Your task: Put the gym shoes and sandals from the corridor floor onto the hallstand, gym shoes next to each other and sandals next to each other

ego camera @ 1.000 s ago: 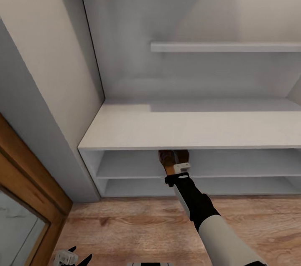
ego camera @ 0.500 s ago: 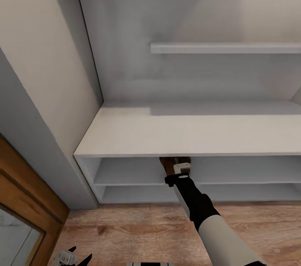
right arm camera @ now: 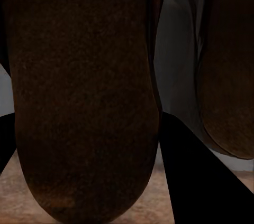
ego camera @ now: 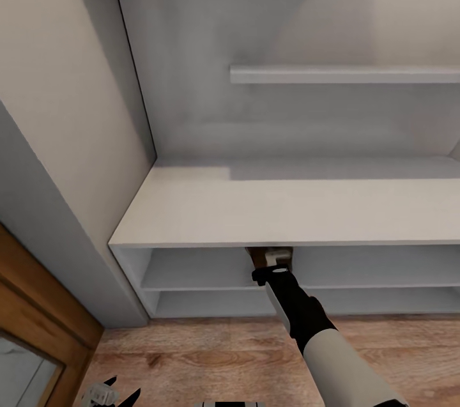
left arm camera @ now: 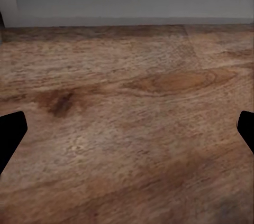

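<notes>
Right gripper (ego camera: pixel 276 258) grips a sandal (right arm camera: pixel 79 92) inside the rack's (ego camera: pixel 287 212) upper shelf, beside another sandal (right arm camera: pixel 227 71) (both brown). Left gripper (left arm camera: pixel 127 134) hangs spread wide over the floor (left arm camera: pixel 132 102), near the rack.

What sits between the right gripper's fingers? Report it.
In the right wrist view, a brown sandal, sole facing the camera, sits between the right gripper's fingers.
</notes>
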{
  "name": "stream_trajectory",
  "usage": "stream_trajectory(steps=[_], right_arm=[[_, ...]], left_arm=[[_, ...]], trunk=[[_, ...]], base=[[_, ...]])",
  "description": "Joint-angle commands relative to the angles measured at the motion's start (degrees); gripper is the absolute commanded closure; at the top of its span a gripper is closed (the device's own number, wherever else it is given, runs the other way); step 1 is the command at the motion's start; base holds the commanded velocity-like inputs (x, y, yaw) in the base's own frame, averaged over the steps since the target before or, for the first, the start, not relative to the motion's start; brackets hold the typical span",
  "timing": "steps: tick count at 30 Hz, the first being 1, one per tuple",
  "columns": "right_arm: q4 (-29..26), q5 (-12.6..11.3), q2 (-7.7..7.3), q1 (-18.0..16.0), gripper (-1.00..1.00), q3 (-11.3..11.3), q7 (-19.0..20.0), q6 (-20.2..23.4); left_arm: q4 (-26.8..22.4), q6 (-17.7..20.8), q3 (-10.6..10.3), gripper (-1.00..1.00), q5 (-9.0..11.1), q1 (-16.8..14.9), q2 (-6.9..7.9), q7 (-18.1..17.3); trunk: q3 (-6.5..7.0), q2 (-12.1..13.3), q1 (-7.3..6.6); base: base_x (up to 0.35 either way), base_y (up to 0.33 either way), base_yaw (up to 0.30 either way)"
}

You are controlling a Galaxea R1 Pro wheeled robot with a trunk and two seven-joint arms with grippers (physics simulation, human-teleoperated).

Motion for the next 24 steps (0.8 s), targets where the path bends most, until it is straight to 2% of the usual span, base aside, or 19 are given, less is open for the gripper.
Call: stream_trajectory(steps=[1,10,11,24], right_arm=[[-0.1,0.1,0.00,0.0,1.00,0.1,-0.2,0.4],[-0.1,0.0,0.00,0.0,1.00,0.1,-0.2,0.4],[-0.1,0.0,0.00,0.0,-1.00,0.1,-0.2,0.4],[-0.1,0.1,0.00,0.0,-1.00,0.2,-0.2,0.4]], left_arm=[[0.1,0.0,0.2,-1.00,0.2,0.0,-0.01,-0.4],[0.1,0.0,0.2,-1.00,0.2,-0.1,-0.01,-0.4],[0.1,0.0,0.2,-1.00,0.2,-0.1,-0.01,-0.4],[0.1,0.0,0.3,-1.00,0.2,-0.1,-0.01,-0.5]], trunk=[[-0.05,0.0,0.00],[-0.05,0.0,0.00],[-0.05,0.0,0.00],[-0.05,0.0,0.00]], base=[[0.116,0.000,0.000],[0.051,0.000,0.000],[0.002,0.000,0.000],[0.000,0.000,0.000]])
